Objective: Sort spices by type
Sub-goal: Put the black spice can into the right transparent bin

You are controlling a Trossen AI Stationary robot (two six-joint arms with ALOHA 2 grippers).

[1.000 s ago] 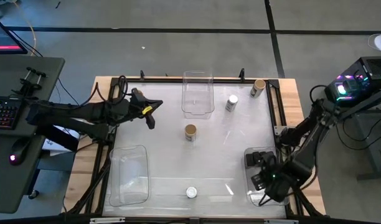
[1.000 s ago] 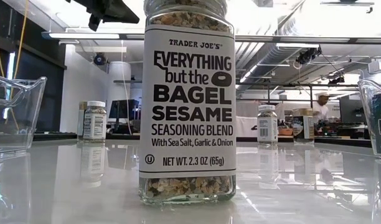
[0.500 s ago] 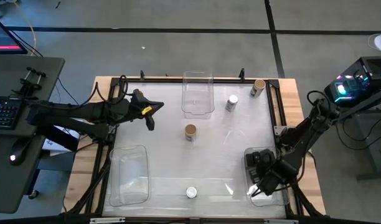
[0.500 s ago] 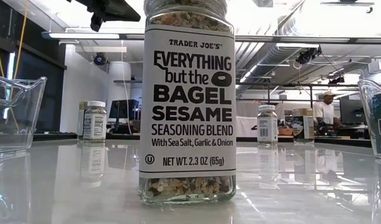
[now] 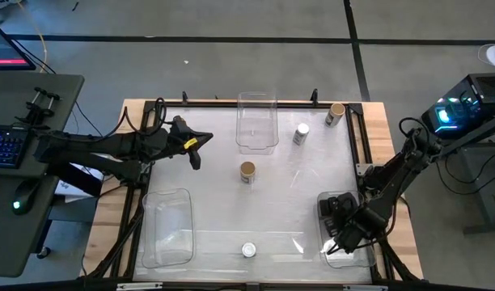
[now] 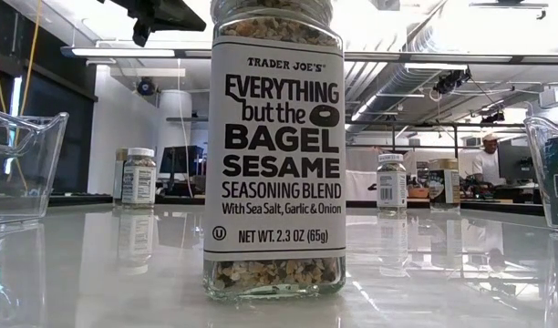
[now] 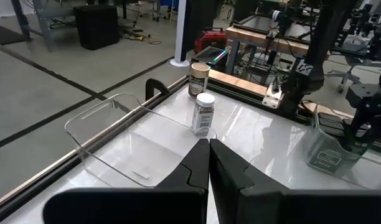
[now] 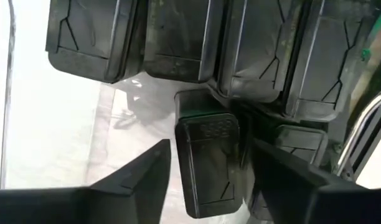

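My right gripper (image 5: 336, 241) points down into the clear bin (image 5: 362, 257) at the table's near right corner and is open. Several small black boxes (image 5: 335, 207) lie in that bin. In the right wrist view one black box (image 8: 209, 171) stands between my fingers with a narrow gap on each side, leaning on the others (image 8: 178, 37). My left gripper (image 5: 196, 153) hovers shut over the far left of the table. Tan-lidded jars (image 5: 247, 170) (image 5: 336, 111) and white-lidded jars (image 5: 302, 132) (image 5: 248, 250) stand upright on the table.
An empty clear bin (image 5: 257, 121) stands at the far middle and another (image 5: 167, 228) at the near left. The near white-lidded jar (image 6: 274, 146) fills the low view. A black frame (image 5: 231, 103) runs round the white tabletop. A person (image 6: 487, 159) shows in the room beyond.
My right arm has sunk, bringing its gripper down into the near right bin among the black boxes, and is still moving slowly. The jars and the other bins stay where they were.
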